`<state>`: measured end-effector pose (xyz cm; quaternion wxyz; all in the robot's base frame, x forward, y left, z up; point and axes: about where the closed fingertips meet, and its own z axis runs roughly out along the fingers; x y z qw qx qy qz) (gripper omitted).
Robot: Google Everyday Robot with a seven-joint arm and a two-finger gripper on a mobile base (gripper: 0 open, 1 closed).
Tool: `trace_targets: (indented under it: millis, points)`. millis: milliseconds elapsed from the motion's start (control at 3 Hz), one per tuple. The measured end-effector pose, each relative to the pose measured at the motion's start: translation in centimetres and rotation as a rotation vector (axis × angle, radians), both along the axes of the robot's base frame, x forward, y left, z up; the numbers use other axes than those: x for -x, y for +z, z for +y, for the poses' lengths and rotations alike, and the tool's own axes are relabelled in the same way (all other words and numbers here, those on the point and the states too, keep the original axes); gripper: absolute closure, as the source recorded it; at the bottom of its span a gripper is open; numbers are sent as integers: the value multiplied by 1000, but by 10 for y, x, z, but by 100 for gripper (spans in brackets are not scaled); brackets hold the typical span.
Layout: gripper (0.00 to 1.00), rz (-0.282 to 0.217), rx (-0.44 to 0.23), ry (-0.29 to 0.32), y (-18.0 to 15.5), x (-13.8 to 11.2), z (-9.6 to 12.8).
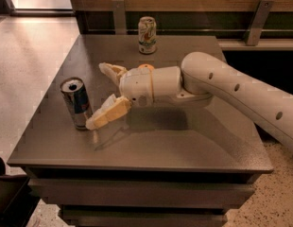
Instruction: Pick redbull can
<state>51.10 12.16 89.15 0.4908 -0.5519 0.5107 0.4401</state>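
Note:
The redbull can point(76, 102) stands upright at the left of the grey table point(184, 145). It is slim, silver and blue, with a shiny top. My gripper point(98, 94) reaches in from the right on a white arm and is open. One finger point(106, 113) lies low, its tip right beside the can's base; I cannot tell if it touches. The other finger point(111, 71) points up and back, well clear of the can. Nothing is between the fingers.
A shorter pale white-green patterned can point(147, 35) stands at the table's back edge. A wooden wall with metal brackets point(256, 20) runs behind. The white arm point(241, 96) crosses the table's right half. The floor drops away at the left.

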Motion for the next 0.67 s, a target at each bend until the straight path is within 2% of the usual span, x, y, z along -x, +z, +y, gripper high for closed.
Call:
trace_targets:
  millis: [333,667]
  points:
    - [0,-7,-11,25,2,7,17]
    - [17,-1,-22,48,-1,11,32]
